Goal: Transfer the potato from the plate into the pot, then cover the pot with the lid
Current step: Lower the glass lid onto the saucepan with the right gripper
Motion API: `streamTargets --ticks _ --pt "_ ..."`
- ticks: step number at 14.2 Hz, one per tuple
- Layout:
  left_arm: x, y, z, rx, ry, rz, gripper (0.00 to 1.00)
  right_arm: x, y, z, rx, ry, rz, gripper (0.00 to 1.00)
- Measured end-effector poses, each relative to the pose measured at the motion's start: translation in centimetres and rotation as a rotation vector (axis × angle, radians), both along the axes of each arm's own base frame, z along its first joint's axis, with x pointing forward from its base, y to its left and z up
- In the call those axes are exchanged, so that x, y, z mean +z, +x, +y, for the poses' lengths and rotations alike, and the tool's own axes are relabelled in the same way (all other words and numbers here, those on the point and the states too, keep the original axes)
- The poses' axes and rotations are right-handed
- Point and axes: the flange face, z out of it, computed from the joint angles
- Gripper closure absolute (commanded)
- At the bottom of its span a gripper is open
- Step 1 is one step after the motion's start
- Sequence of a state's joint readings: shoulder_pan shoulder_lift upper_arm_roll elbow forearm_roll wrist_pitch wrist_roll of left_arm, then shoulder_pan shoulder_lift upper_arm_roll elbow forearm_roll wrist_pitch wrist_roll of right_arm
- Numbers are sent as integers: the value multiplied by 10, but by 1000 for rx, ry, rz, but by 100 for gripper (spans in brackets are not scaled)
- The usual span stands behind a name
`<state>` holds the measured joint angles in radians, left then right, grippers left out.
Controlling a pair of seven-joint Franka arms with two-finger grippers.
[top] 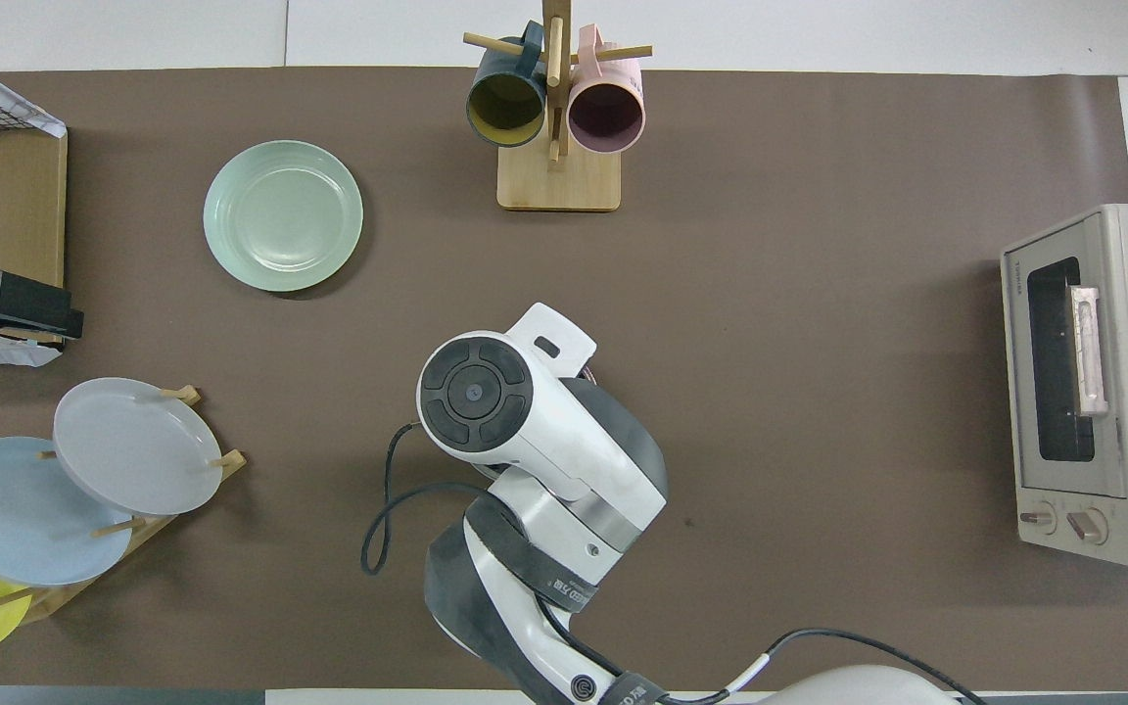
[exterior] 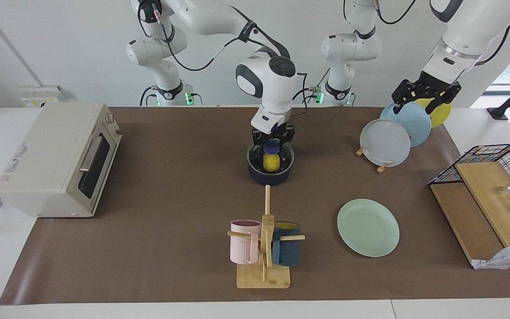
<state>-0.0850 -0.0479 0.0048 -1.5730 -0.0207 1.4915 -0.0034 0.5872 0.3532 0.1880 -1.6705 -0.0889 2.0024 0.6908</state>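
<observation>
In the pot [exterior: 271, 170], potato [exterior: 271, 162] upright, long axis vertical, lid [exterior: 271, 154] on top.

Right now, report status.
Right end effector on round glass lid's blue knob, atop navy saucepan. Yellow toy potato inside. Left end effector waits over plate rack. Nothing obstructing.

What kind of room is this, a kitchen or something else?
Probably a robot lab staged as a kitchen: two arms bolted at a table with a toaster oven, a mug stand and a plate rack. The right hand is at the pot.
</observation>
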Motion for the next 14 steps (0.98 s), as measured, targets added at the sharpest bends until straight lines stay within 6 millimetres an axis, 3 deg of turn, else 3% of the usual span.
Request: streamTargets --ticks 4,7,9,11,14 --pt "-2 0 0 2 0 4 0 15 16 -21 -42 11 -20 0" --pt "-2 0 1 9 1 4 0 41 42 -56 -109 31 -54 0" --pt "-2 0 1 11 1 5 0 70 66 -87 -148 37 -71 0" --pt "-2 0 1 11 0 2 0 106 94 -135 -140 23 -69 0" --pt "-2 0 0 9 0 -3 0 157 130 -247 -82 -14 -18 0"
